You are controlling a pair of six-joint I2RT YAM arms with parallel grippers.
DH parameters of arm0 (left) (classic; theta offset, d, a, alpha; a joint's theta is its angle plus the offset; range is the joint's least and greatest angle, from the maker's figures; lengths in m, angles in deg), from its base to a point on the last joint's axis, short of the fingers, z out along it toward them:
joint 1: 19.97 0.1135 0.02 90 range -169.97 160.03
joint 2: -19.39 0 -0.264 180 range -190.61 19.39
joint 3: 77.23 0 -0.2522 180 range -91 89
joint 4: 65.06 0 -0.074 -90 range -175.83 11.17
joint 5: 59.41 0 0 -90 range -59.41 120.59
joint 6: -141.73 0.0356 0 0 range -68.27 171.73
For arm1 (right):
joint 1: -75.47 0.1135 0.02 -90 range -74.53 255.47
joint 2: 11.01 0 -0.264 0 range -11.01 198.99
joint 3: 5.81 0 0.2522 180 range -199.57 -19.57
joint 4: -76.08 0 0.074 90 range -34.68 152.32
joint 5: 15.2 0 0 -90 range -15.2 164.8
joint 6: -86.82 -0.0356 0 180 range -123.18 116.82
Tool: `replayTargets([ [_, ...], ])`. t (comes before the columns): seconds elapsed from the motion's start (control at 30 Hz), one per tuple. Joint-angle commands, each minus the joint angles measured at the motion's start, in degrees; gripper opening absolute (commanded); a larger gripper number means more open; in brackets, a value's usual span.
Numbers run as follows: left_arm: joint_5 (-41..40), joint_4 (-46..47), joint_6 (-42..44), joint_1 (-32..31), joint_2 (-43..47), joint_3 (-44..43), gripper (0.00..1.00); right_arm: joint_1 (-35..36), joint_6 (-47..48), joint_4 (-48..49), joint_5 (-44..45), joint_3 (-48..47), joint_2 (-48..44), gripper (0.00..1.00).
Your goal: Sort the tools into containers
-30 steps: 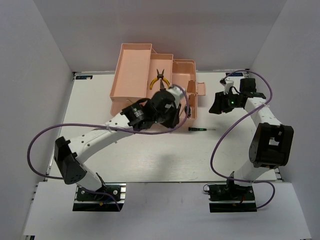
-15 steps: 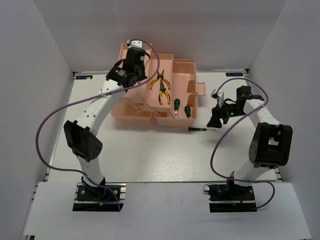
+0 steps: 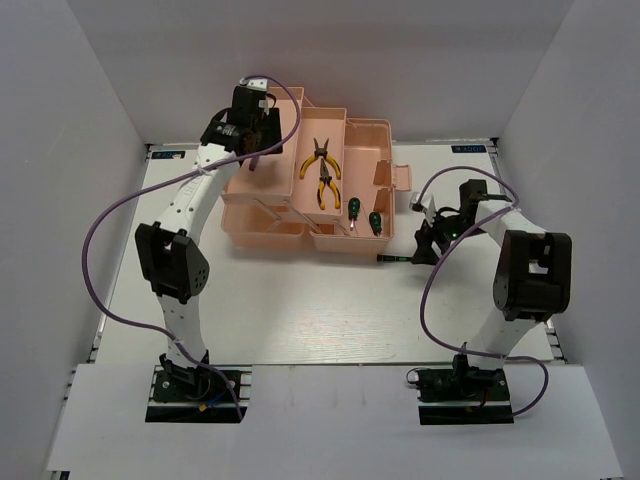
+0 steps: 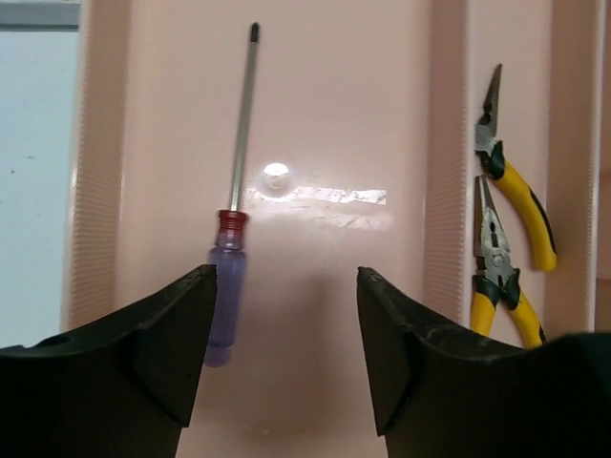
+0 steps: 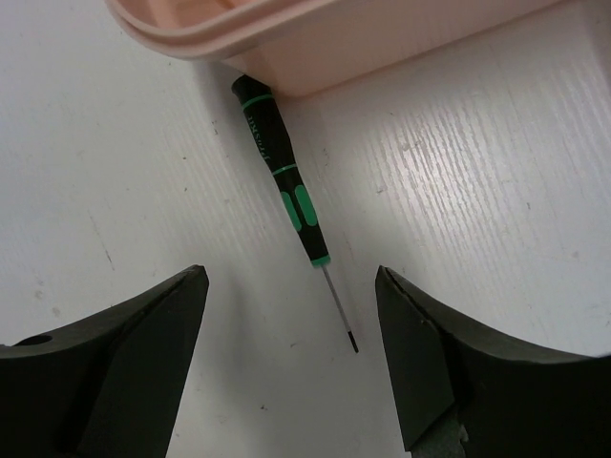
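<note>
The peach-pink toolbox stands open at the back of the table. My left gripper hangs open over its far-left tray. In that tray lies a blue-handled screwdriver, free, just inside the left finger. Two yellow-handled pliers lie in the neighbouring tray, the pliers at the right of the left wrist view. Two green-and-black screwdrivers rest in the front compartments. Another green-and-black screwdriver lies on the table against the box's front edge. My right gripper is open above its tip, as the right gripper also shows from above.
The toolbox wall overhangs the handle end of the screwdriver on the table. The box's handle sticks out to the right. White walls close in the table on three sides. Purple cables loop beside both arms.
My left arm has swung from the box's front to the far-left tray, and the blue screwdriver lies loose there. My right gripper has moved left and down, toward the screwdriver on the table.
</note>
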Motion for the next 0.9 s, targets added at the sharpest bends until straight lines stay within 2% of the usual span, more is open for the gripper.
replayTargets([
  [0.0,5.2,1.4,1.4,-0.1,3.6,-1.7,0.72,1.3,3.7,1.5,0.6,-0.9,2.0,0.77],
  [0.1,6.5,1.4,1.4,-0.1,7.5,-1.7,0.72,3.5,3.8,5.3,2.1,0.8,2.5,0.78],
  [0.2,7.8,2.5,2.0,-0.6,12.4,3.9,0.73,4.8,3.8,9.6,3.0,1.6,3.2,0.78],
  [0.37,8.4,3.6,1.5,-0.6,26.2,19.7,0.73,7.0,6.1,9.7,4.5,1.0,5.5,0.78],
  [0.5,6.2,4.1,-0.5,-0.6,34.5,31.0,0.73,8.2,8.5,12.3,7.7,4.0,5.8,0.73],
  [0.6,5.0,4.1,-2.0,-0.6,38.0,35.9,0.73,8.4,7.7,13.2,8.8,5.0,5.1,0.64],
  [0.63,5.0,4.1,-2.8,-0.6,39.6,36.7,0.73,8.3,8.3,12.8,9.4,5.1,5.0,0.60],
  [0.67,5.0,4.1,-3.3,-0.6,40.2,37.5,0.73,8.1,8.6,12.6,9.8,5.7,3.9,0.49],
  [0.73,3.4,4.1,-4.8,-0.6,41.2,39.6,0.75,7.8,9.7,12.1,10.7,7.0,3.3,0.34],
  [0.77,3.4,4.6,-5.3,-0.6,42.0,40.4,0.75,7.8,11.1,11.9,11.3,8.1,2.6,0.18],
  [0.87,0.4,4.6,-7.9,-0.1,42.7,42.3,0.75,6.9,13.7,9.5,12.1,10.1,0.1,0.00],
])
